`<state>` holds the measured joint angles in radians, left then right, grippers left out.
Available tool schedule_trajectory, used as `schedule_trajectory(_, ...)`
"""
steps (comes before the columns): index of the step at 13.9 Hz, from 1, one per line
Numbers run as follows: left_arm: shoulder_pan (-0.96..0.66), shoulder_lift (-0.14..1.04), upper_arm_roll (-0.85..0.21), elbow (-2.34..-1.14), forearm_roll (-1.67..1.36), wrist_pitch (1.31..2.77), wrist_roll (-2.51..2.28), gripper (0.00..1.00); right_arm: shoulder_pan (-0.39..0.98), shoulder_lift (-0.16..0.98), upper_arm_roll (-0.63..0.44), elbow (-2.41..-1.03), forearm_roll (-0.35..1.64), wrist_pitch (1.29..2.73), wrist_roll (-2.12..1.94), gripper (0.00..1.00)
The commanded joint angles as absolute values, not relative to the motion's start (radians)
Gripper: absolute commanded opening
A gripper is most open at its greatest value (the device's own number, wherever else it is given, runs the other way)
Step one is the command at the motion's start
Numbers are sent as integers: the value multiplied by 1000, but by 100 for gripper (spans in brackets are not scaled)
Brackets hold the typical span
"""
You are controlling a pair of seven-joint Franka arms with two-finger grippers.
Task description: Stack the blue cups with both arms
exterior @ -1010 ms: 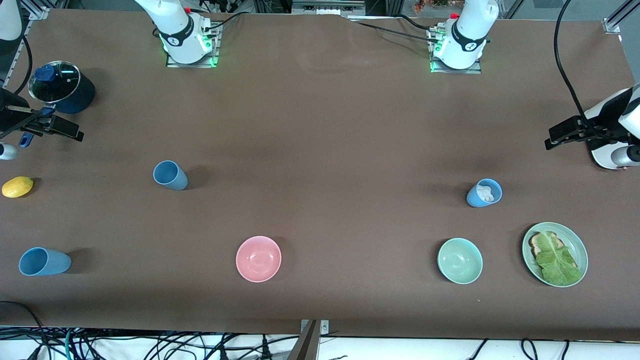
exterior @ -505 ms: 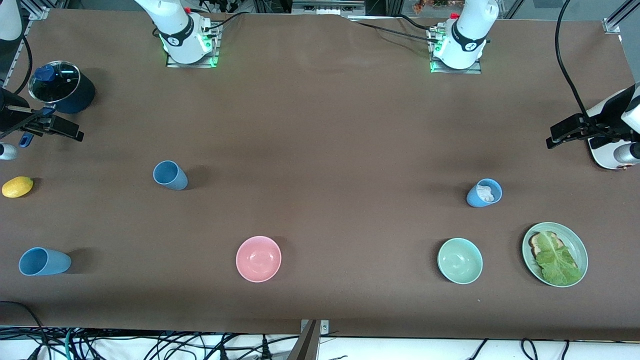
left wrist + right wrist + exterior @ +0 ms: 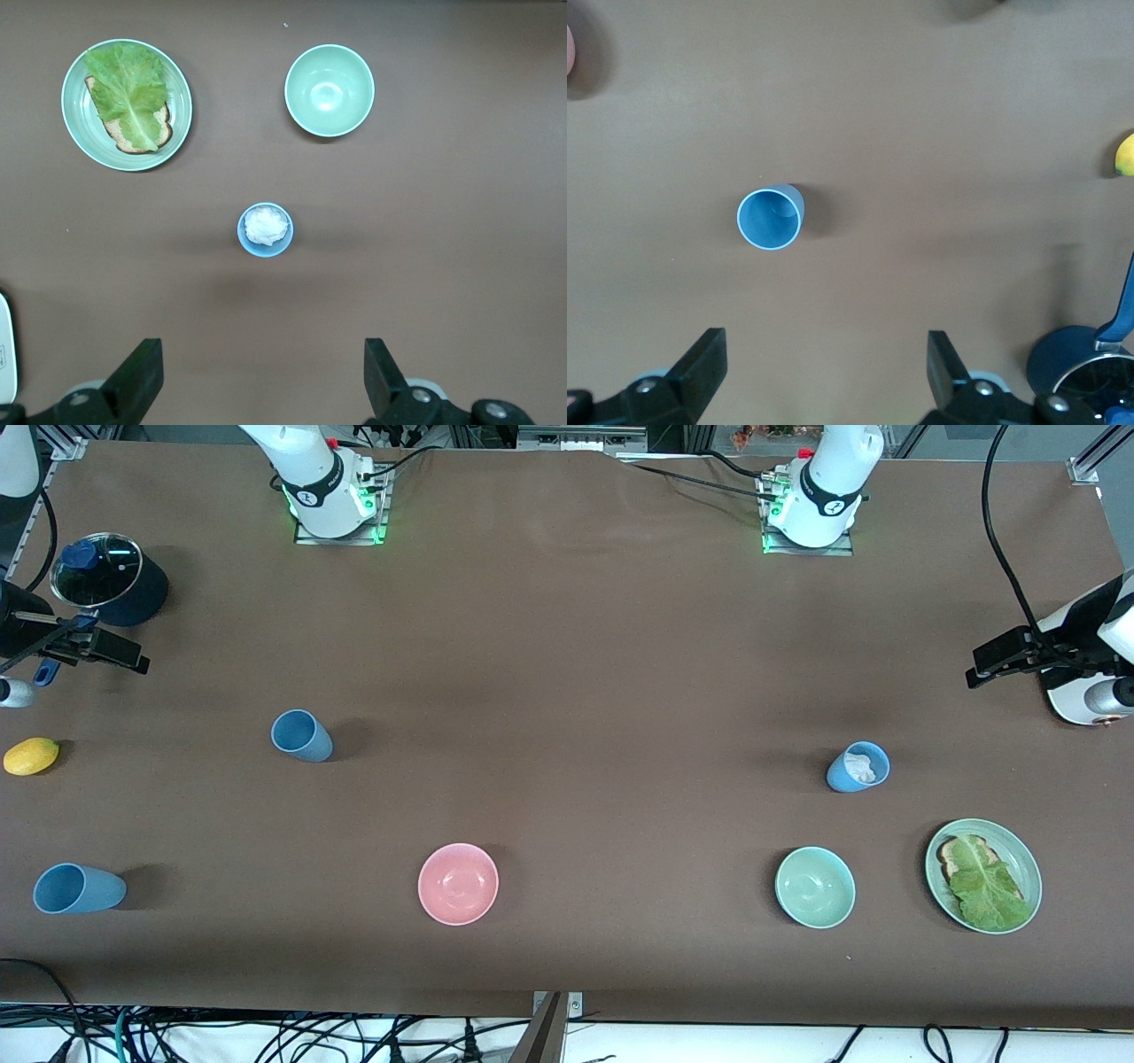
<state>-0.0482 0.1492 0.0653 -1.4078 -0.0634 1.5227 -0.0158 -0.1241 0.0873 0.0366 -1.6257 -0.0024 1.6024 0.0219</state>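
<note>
Both hands, left and right, spread wide above matte tapered blue cups.

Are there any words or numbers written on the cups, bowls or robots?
None can be read.
The blue cups, pink bowl and green bowl are plain.
Each arm's base band carries a small white mark, too small to read.

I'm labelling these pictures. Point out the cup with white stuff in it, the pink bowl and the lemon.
cup with white stuff [image 3: 858,767], front view, on its rim.
pink bowl [image 3: 458,883], front view, its inside.
lemon [image 3: 30,755], front view, its middle.
</note>
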Motion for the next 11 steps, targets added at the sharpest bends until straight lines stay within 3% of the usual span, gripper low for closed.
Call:
schedule_trajectory(1, -55, 147, 67, -1402, -51, 1520, 2, 100, -129, 91, 35, -1617, 5, 1591, -2, 100)
schedule_trajectory(11, -57, 160, 67, -1404, -51, 1522, 2, 100, -129, 92, 35, -1618, 9, 1597, 2, 100)
